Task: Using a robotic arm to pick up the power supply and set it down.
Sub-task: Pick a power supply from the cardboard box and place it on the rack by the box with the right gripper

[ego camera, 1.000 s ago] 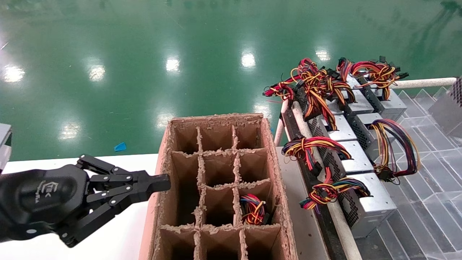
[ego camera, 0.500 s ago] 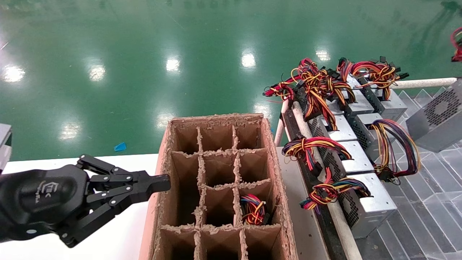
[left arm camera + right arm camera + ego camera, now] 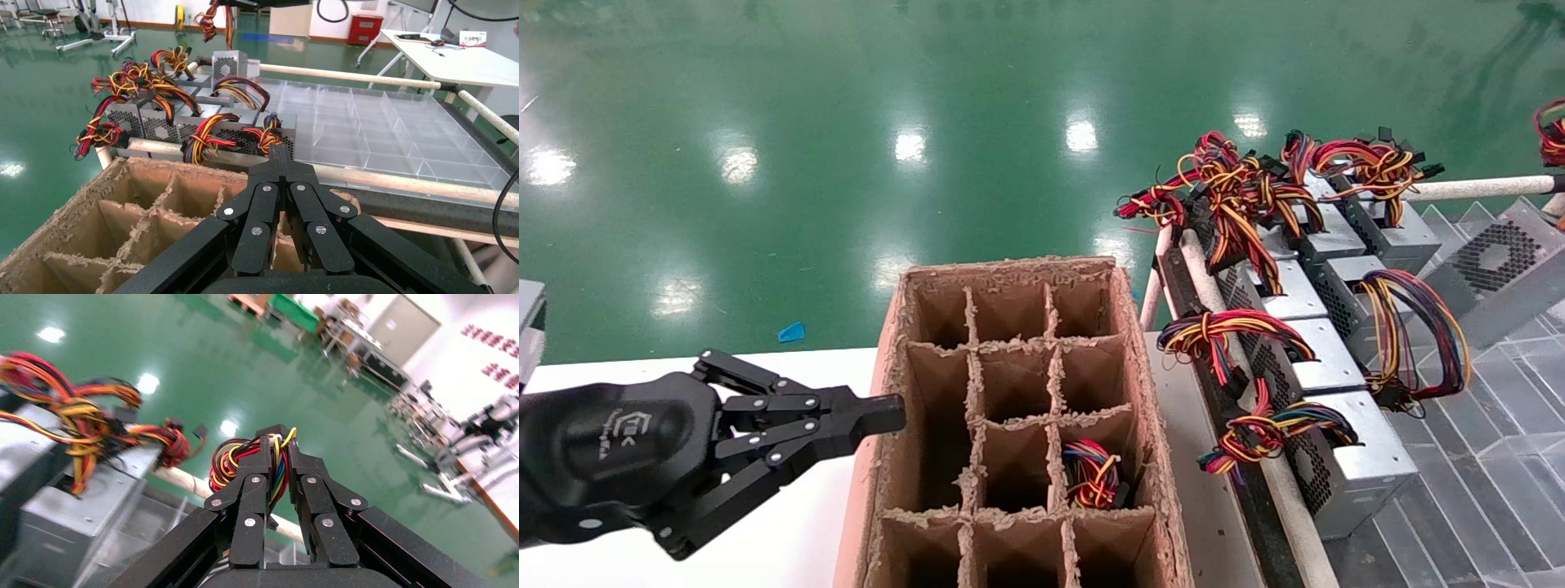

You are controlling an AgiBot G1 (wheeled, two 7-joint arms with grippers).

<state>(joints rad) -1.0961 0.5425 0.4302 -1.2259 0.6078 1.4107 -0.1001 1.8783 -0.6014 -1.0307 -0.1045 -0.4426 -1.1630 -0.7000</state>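
The power supply [image 3: 1500, 265], a grey metal box with a round fan grille, hangs tilted at the far right edge of the head view, over the clear tray. Its red, yellow and black wire bundle [image 3: 1550, 135] rises above it. In the right wrist view my right gripper [image 3: 278, 442] is shut on that wire bundle [image 3: 235, 459]; the box itself is hidden there. The right arm is outside the head view. My left gripper [image 3: 891, 411] is parked at the near left beside the cardboard box, shut on nothing [image 3: 281, 153].
A divided cardboard box [image 3: 903, 343] stands in the middle; one cell holds a coiled wire bundle [image 3: 1091, 474]. Several power supplies [image 3: 1336, 367] with wire bundles line a rack on the right. Beyond it lie a clear compartment tray [image 3: 1500, 457] and a white rail [image 3: 1475, 188].
The held power supply has swung in from the right edge, showing its fan grille, then dropped lower and tilted. The left arm has not moved.
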